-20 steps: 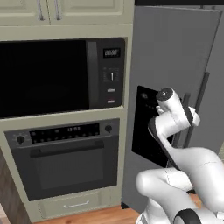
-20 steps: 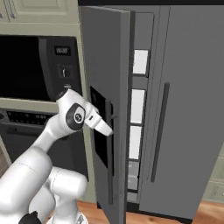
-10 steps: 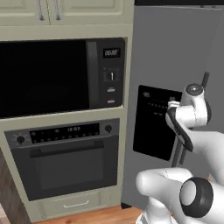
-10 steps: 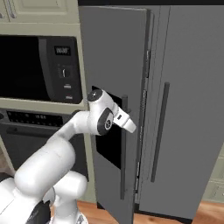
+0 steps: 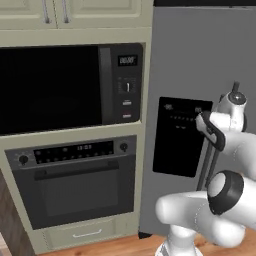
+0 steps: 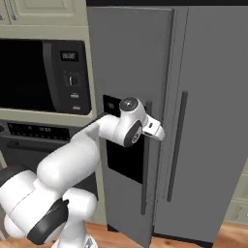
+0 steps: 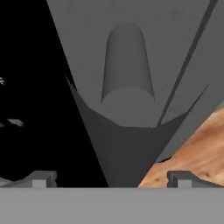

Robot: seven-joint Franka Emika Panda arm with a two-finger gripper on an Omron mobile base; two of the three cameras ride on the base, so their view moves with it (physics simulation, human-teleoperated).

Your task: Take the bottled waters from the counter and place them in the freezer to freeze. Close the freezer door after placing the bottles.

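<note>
A wood-plank floor (image 6: 193,242) runs along the bottom of the right base view, and the grey side-by-side refrigerator (image 6: 213,121) stands directly on it — right of centre. At the lower left of the left base view the cream oven cabinet (image 5: 85,235) meets the same floor (image 5: 115,247), beside the robot's white base (image 5: 180,245).

freezer door (image 6: 128,72) tall narrow grey panel, black dispenser panel (image 6: 123,155) at mid height, dark vertical bar handle (image 6: 145,160) along its right edge. Door nearly shut, bottom corner standing slightly out from the freezer (image 6: 167,58) front. In the left base view, door (image 5: 200,55) faces camera, dispenser panel (image 5: 177,137) left of handle (image 5: 207,162). Hand view: handle (image 7: 127,65) close up.
</note>
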